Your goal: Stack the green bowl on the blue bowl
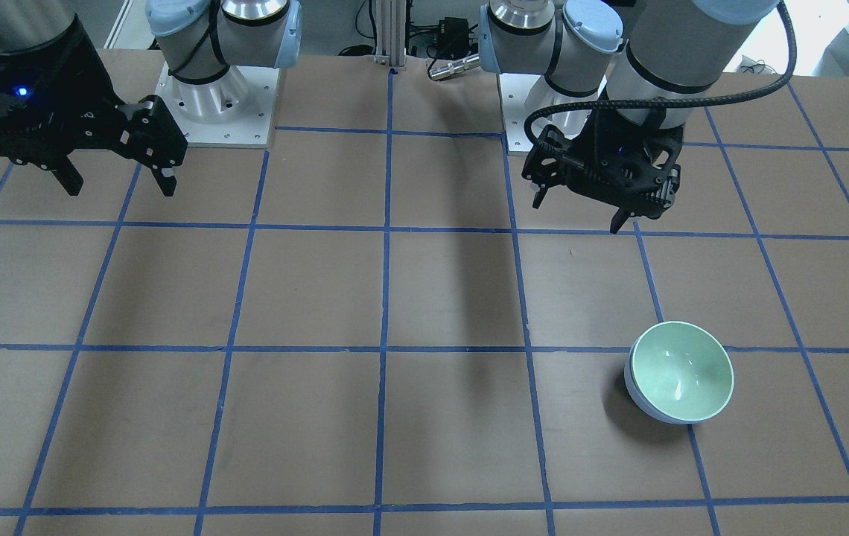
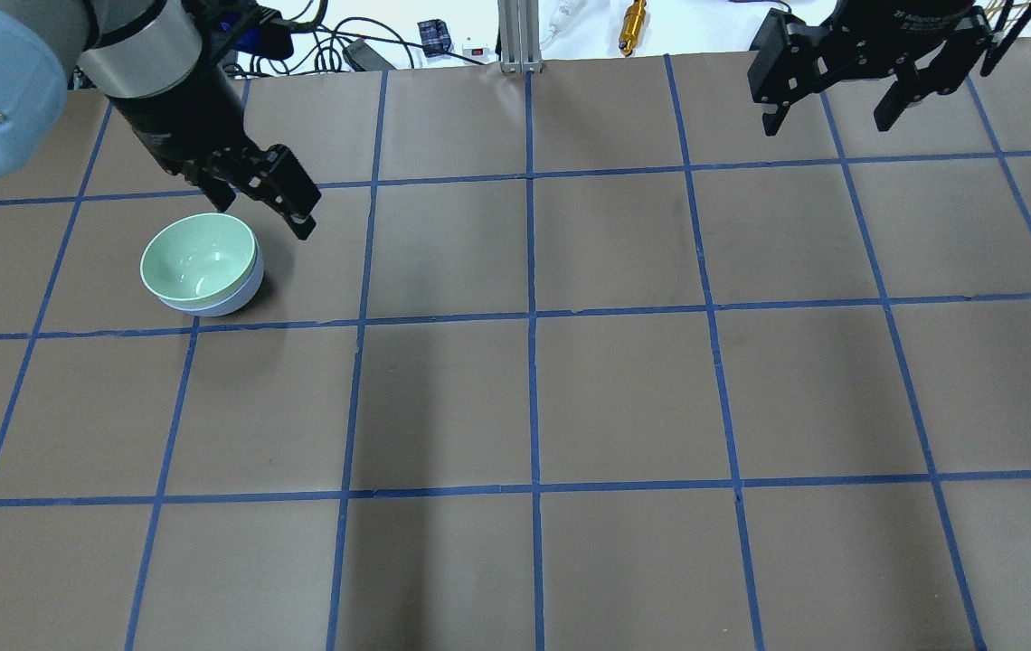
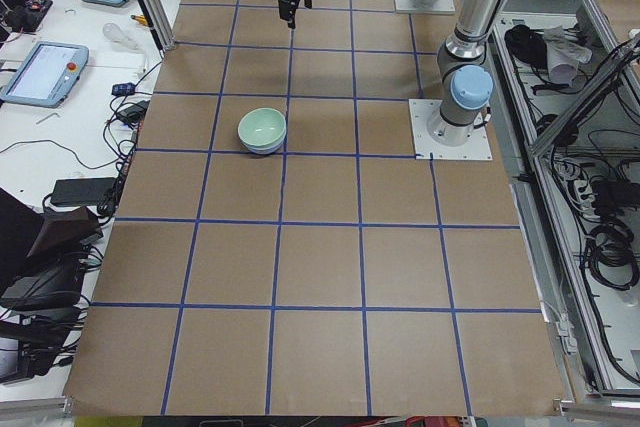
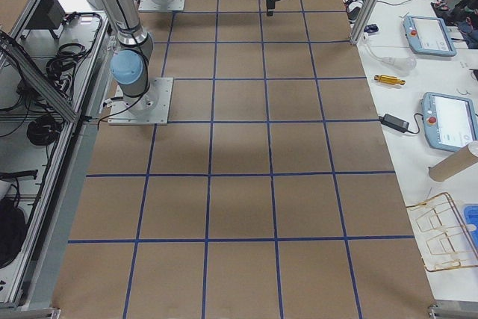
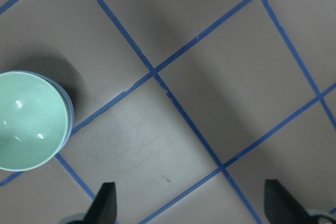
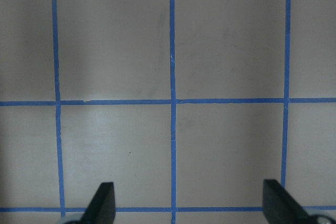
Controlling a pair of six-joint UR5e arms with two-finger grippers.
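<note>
The green bowl (image 2: 199, 256) sits nested in the blue bowl (image 2: 244, 291) on the left side of the tabletop (image 2: 624, 389), its rim level and slightly overhanging. We judge the stack made. The left gripper (image 1: 579, 212) hangs above and beside the pair, its jaws spread and holding nothing. The right gripper (image 2: 827, 122) is well apart on the far right, likewise spread and empty. To finish cleanly we would lift the left arm straight away, clear of the rims. Both bowls are smooth, glossy, round plastic, so a brush could slide them on the matte brown paper.
</note>
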